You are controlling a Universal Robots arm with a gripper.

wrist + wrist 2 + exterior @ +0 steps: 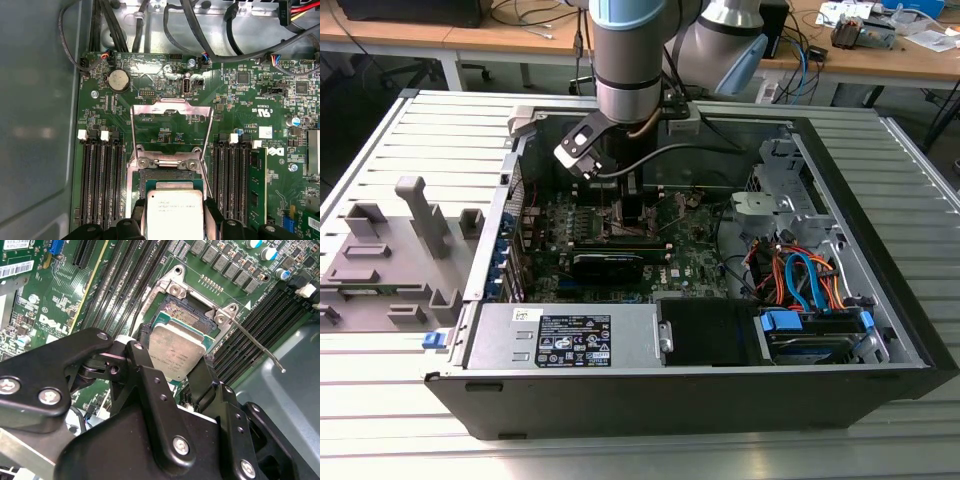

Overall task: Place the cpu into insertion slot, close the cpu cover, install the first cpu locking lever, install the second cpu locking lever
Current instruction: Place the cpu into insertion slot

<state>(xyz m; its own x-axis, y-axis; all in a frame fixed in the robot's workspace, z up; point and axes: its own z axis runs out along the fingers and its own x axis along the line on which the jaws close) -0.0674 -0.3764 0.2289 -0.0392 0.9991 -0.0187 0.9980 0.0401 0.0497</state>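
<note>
My gripper point(175, 366) is shut on the cpu point(177, 352), a small square chip with a silvery top, with one black finger point(142, 357) on each side. The chip hangs low over the insertion slot point(189, 315), covering part of it, and the dark pin field shows beyond the chip's edge. I cannot tell whether the chip touches the socket. In the first wrist view the cpu point(174, 207) sits between the fingers just short of the insertion slot point(172, 176). The cpu cover point(172, 107) is swung open. A thin locking lever point(260, 347) sticks out, unlatched. In the exterior view the gripper point(630, 205) reaches down into the case.
Long black memory slots point(102, 175) flank the socket on both sides. A black graphics card point(608, 262) lies on the board, close beside the gripper. The power supply point(570, 335), drive cage with cables point(800, 280) and case walls point(880, 260) hem the board in. A grey fixture point(390, 250) stands outside the case.
</note>
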